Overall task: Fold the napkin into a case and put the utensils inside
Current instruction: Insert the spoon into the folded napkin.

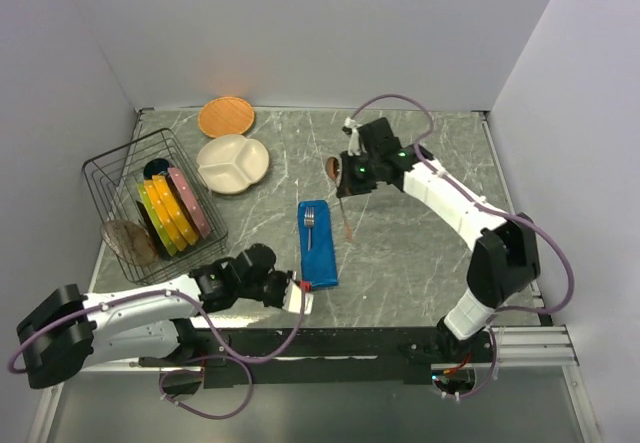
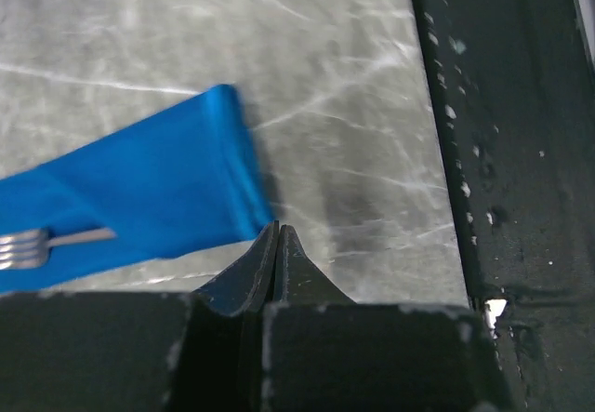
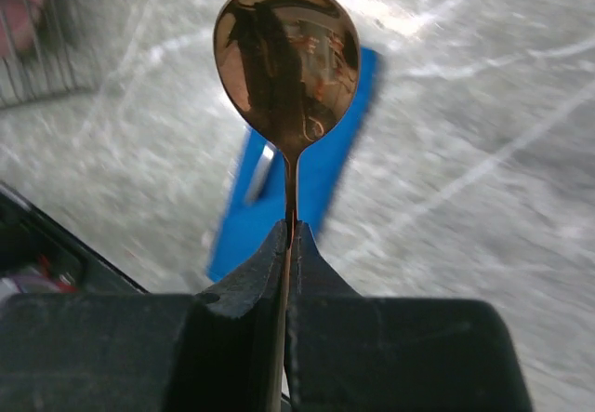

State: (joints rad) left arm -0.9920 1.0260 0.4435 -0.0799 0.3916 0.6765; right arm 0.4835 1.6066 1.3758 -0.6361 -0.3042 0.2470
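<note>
The napkin [image 1: 318, 245] lies folded as a narrow blue case in the middle of the table, also seen as the napkin [image 2: 139, 189] and the napkin [image 3: 321, 175]. A metal fork [image 1: 309, 221] rests on its far half, tines at the far end. My right gripper [image 1: 343, 185] hangs above the table just right of the case's far end. It is shut on the thin handle of a brown spoon [image 3: 286, 59], bowl past the fingertips. My left gripper [image 2: 279, 231] is shut and holds nothing, just off the case's near corner, low by the table's front edge [image 1: 300, 293].
A black wire rack [image 1: 112, 168] with several coloured plates stands at the left. A white divided plate [image 1: 232, 163] and an orange round plate [image 1: 226, 116] lie behind it. The dark front rail [image 2: 511, 152] runs close beside the left gripper.
</note>
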